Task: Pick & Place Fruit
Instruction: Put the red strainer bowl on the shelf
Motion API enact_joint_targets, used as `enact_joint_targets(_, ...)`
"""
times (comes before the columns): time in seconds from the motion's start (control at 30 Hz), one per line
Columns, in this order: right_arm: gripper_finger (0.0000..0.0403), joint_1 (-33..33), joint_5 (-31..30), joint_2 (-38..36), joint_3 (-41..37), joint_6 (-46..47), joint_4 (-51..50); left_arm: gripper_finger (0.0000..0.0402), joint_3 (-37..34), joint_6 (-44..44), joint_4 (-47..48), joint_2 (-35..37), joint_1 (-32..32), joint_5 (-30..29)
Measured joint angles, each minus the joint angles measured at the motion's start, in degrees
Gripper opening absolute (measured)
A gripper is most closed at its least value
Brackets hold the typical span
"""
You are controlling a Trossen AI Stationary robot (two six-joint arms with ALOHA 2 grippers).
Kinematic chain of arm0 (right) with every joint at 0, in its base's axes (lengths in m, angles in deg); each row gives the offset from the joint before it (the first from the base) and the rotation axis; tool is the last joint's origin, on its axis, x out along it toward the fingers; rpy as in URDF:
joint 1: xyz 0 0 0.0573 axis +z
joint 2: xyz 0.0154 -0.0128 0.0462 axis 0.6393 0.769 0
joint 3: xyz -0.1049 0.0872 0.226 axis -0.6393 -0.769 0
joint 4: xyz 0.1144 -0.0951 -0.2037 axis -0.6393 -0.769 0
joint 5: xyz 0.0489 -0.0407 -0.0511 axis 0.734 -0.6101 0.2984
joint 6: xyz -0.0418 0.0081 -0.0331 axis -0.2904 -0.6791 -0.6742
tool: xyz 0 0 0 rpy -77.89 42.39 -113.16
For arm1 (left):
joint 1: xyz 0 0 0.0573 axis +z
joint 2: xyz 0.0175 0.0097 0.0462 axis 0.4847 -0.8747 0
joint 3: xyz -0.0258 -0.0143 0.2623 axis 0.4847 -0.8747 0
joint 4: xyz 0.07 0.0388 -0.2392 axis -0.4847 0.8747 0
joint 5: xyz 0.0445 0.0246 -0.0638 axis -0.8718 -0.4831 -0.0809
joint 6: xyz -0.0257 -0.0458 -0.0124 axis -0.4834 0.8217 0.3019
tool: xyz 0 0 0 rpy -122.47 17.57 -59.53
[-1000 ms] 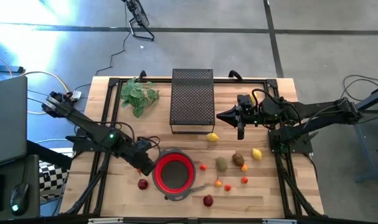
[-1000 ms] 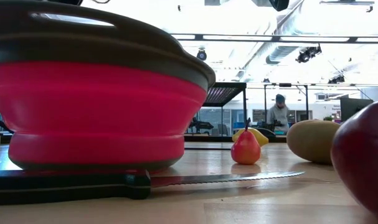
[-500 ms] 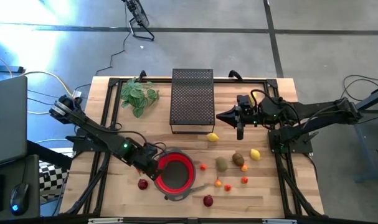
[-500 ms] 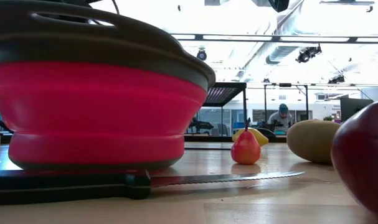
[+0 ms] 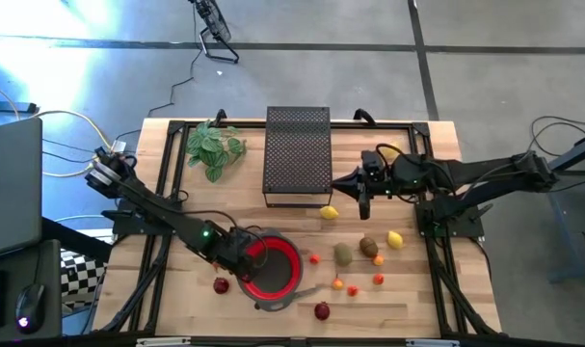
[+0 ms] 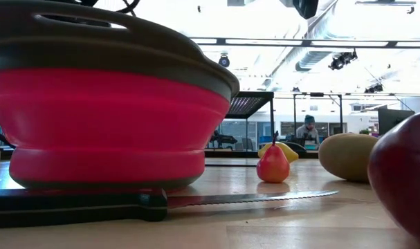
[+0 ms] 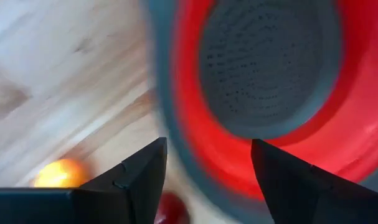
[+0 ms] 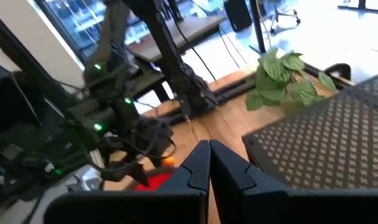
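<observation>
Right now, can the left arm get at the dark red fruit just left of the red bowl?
Probably yes. The left gripper hangs open at the bowl's left rim, with the fruit close beside it on bare table; nothing lies between.

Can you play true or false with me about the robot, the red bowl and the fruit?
1. The red bowl is full of fruit. False: the left wrist view shows only its bare grey mesh bottom.
2. The left tool is over the bowl's rim with its fingers apart. True.
3. The right tool is holding a lemon. False: it is shut on nothing, above the table beside the black mesh box, and the lemon lies on the wood.
4. A knife lies on the table in front of the bowl. True.
5. The leafy sprig sits inside the bowl. False: it lies at the far left corner of the table.
</observation>
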Motion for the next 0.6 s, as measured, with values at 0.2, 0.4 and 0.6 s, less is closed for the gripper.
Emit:
enact_joint_targets(0.2, 0.0002, 0.0, 0.0, 1.2, 0.0, 0.0, -0.2, 0.0223, 0.0, 0.0, -3.0, -1.5, 0.0, -0.1)
enact_joint_targets(0.4, 0.0002, 0.0, 0.4, 2.7, 0.0, 0.3, 0.0, 0.0169, 0.0, 0.1, -2.9, -1.9, 0.0, 0.3)
enact_joint_targets(0.6, 0.0002, 0.0, 1.8, 3.5, 0.0, 0.5, 0.0, 0.0102, 0.0, 0.4, -2.7, -1.8, 0.0, 0.0)
